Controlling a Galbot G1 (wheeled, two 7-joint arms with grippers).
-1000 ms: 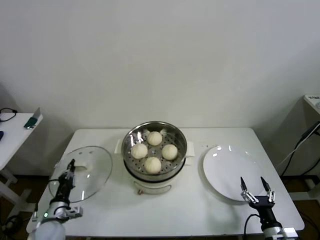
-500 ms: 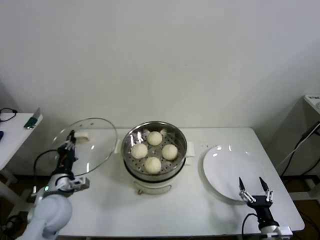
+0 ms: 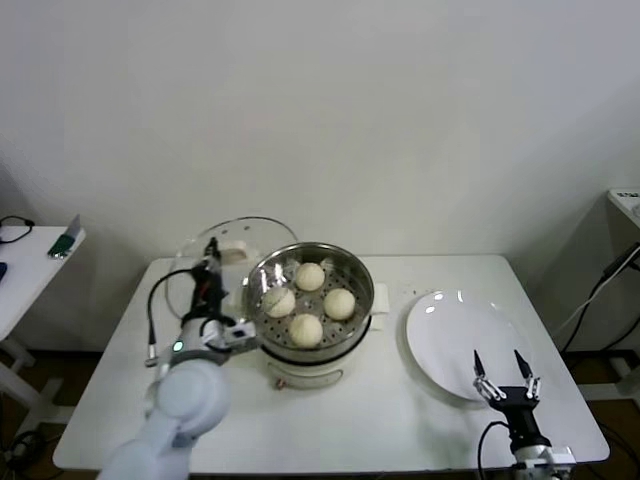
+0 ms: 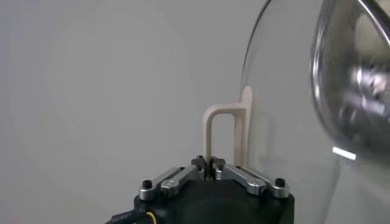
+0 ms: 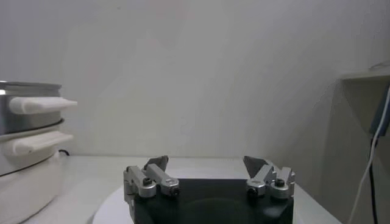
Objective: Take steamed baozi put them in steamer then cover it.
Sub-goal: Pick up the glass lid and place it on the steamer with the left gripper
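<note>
On the white rectangular table (image 3: pixel 330 420), the round shiny steel steamer (image 3: pixel 310 312) holds four cream-white baozi (image 3: pixel 306 328). Just left, the left gripper (image 4: pixel 211 163) clamps the clear glass lid's (image 3: pixel 215 262) handle. Right gripper (image 3: pixel 499 372), fingers apart, hovers over the flat white plate (image 3: pixel 455 340).

A bare test room or lab: a plain white table (image 3: pixel 330 420) against an empty white wall (image 3: pixel 320 110), side desks at far left (image 3: pixel 25 265) and right (image 3: pixel 625 200), loose cables (image 3: pixel 595 290) trailing right.
</note>
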